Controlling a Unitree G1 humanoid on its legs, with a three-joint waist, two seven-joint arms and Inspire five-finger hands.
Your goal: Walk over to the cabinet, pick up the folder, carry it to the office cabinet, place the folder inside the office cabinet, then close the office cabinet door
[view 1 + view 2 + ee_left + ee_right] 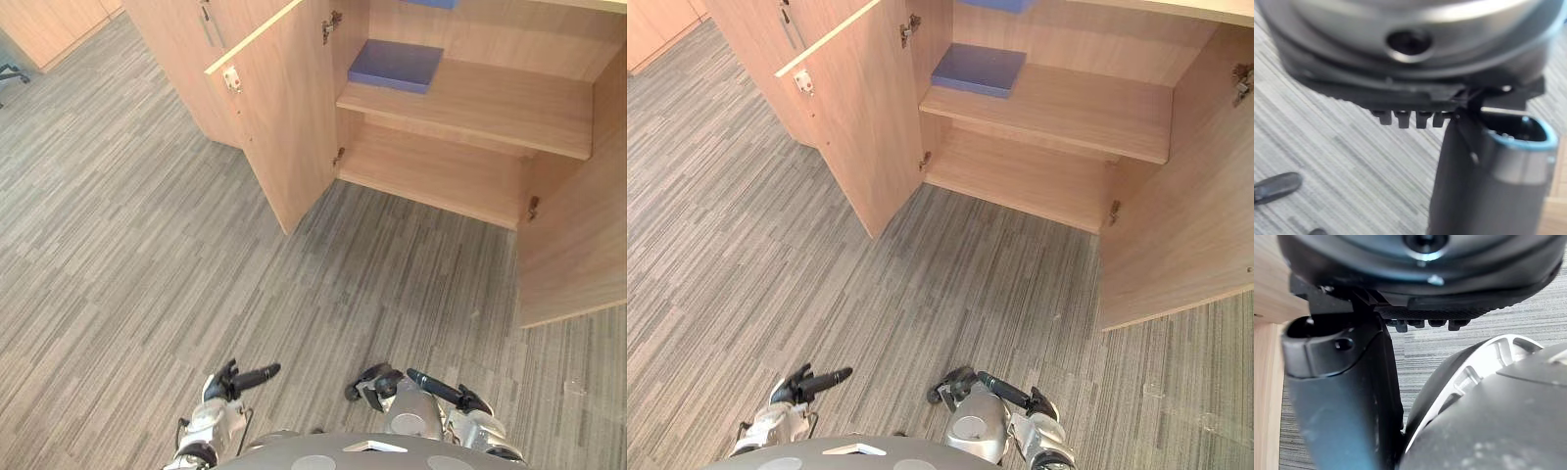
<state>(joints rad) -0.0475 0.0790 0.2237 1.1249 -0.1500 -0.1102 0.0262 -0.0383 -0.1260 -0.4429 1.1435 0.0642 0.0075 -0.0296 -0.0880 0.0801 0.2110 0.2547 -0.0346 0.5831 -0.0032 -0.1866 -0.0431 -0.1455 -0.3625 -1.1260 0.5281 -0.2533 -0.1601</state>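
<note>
A blue folder lies flat on the middle shelf of the open wooden office cabinet, toward the shelf's left end. Another blue item shows at the picture's top edge on top of the cabinet. Both cabinet doors stand open: the left door swings out toward me and the right door is at the right. My left hand and right hand hang low near my body over the carpet, far from the cabinet. Both hold nothing, with relaxed fingers and the thumb sticking out.
Grey striped carpet stretches between me and the cabinet. More shut wooden cabinets stand to the left of the open one, and others at the far upper left. A chair's base pokes in at the left edge.
</note>
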